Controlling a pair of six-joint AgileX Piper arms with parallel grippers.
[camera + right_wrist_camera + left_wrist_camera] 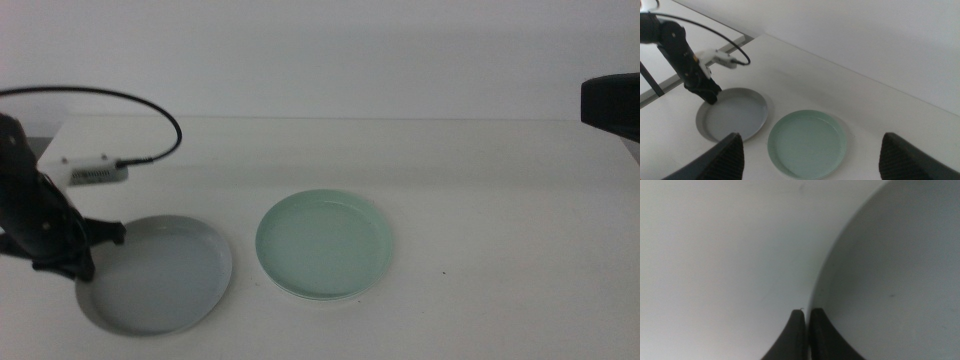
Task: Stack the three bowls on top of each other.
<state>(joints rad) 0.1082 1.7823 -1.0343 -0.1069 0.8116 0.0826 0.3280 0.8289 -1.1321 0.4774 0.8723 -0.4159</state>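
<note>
Middle view: left gripper [85, 255] grips the grey-blue bowl [160, 275] by its rim near the table's [480, 200] front left corner; mint bowl [325, 245] sits mid-table. Left wrist view: fingers [820, 335] pinched narrow on that rim. Right wrist view: right gripper [810, 160] waits above with fingers wide. Next, I judge: lift the bowl onto the mint one.

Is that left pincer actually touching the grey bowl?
Touching. In the left wrist view, the left pincer is shut on the grey bowl, its rim pinched between the jaws; the middle view agrees.

A plain white wall [320, 50] rises behind the white table [480, 200], both evenly and softly lit.
</note>
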